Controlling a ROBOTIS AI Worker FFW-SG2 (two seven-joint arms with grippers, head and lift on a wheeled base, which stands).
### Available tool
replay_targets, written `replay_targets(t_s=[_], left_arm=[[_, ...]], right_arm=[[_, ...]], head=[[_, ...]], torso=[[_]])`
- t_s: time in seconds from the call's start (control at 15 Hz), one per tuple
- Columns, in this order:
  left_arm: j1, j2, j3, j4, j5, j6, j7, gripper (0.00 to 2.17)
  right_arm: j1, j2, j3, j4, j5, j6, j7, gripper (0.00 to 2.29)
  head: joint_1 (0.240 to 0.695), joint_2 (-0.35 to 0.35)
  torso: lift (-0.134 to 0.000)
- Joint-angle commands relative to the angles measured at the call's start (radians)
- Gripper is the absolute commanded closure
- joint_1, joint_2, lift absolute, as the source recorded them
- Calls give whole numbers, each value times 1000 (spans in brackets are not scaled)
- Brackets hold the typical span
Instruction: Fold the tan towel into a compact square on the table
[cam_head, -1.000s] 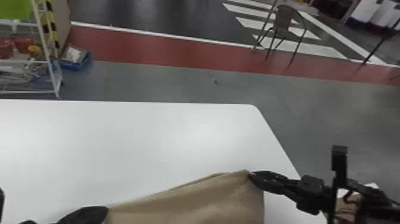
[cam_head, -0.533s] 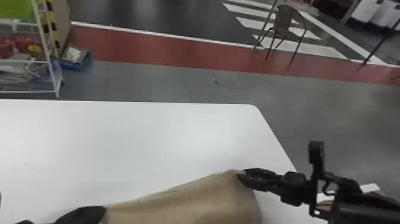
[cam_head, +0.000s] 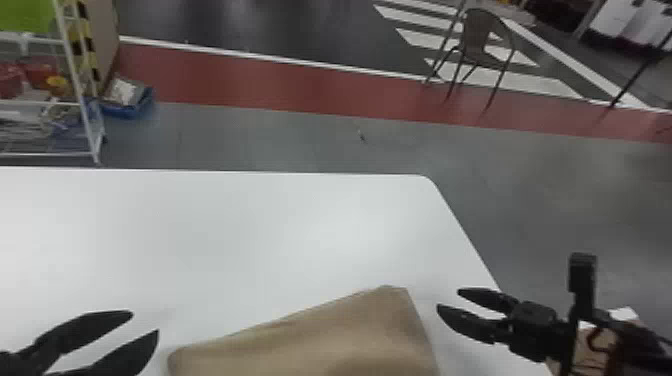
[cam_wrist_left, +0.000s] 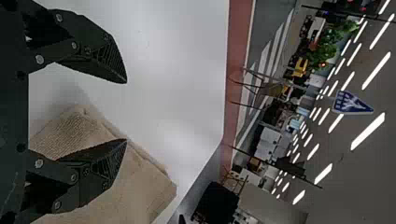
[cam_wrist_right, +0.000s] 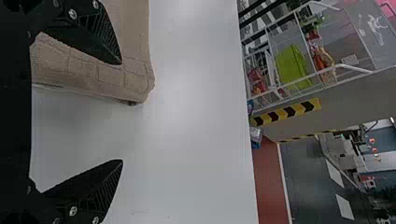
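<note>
White table (cam_head: 250, 225), rounded far-right corner showing. Tan towel (cam_head: 320, 340) on it, off the far edge, near the right edge, between grippers; one corner points toward the far edge, layered edges. Left gripper (cam_head: 145, 324): left of towel, fingers well apart, nothing held; one finger overlaps towel in left wrist view, contact can't be told. Right gripper (cam_head: 450, 299): right of towel by the table's right edge, fingers spread wide, empty. Markings: gray panel (cam_wrist_right: 369, 42) with pale print, right wrist view; blue sign (cam_wrist_left: 350, 103) with white marks, left wrist view.
</note>
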Motion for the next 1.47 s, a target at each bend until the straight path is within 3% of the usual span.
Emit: replay_targets(t_s=[0.0,0.27,0.4,0.47,0.53,0.67,0.73,0.93,1.13,1.4], left_arm=[[64,0,50,-69,73,-7,-5,22],[178,-5,-12,-136,87,-87,52,90],[193,-2,-89,-116,78,-127,90,87],[198,1,-134,-118,76,-127,113,235],[211,7,-170,-133,73,-127,142,475],[244,12,-227,-190,62,-66,213,1463],[250,13,-258,-207,55,-20,247,1764],[265,30,-351,-236,-19,115,385,1791],[277,81,-413,-248,-34,149,492,1791],[277,92,-422,-256,-53,170,518,1791]], right_arm=[[44,-8,-36,0,-45,-30,1,134],[54,-8,-46,17,-51,-27,-29,154],[52,-3,-42,27,-51,-15,-56,279],[49,0,-45,27,-51,-3,-56,414],[47,7,-48,27,-51,4,-56,556],[41,12,-69,26,-69,25,-56,566],[40,12,-82,26,-85,28,-56,559],[38,14,-100,23,-86,28,-58,481],[29,15,-103,21,-86,28,-58,485],[20,20,-97,17,-86,37,-58,481]], head=[[695,-350],[695,-350],[695,-350],[695,-350],[695,-350],[695,-350],[695,-350],[695,-350],[695,-350],[695,-350]], torso=[[-123],[-123],[-123],[-123],[-123],[-123],[-123],[-123],[-123],[-123]])
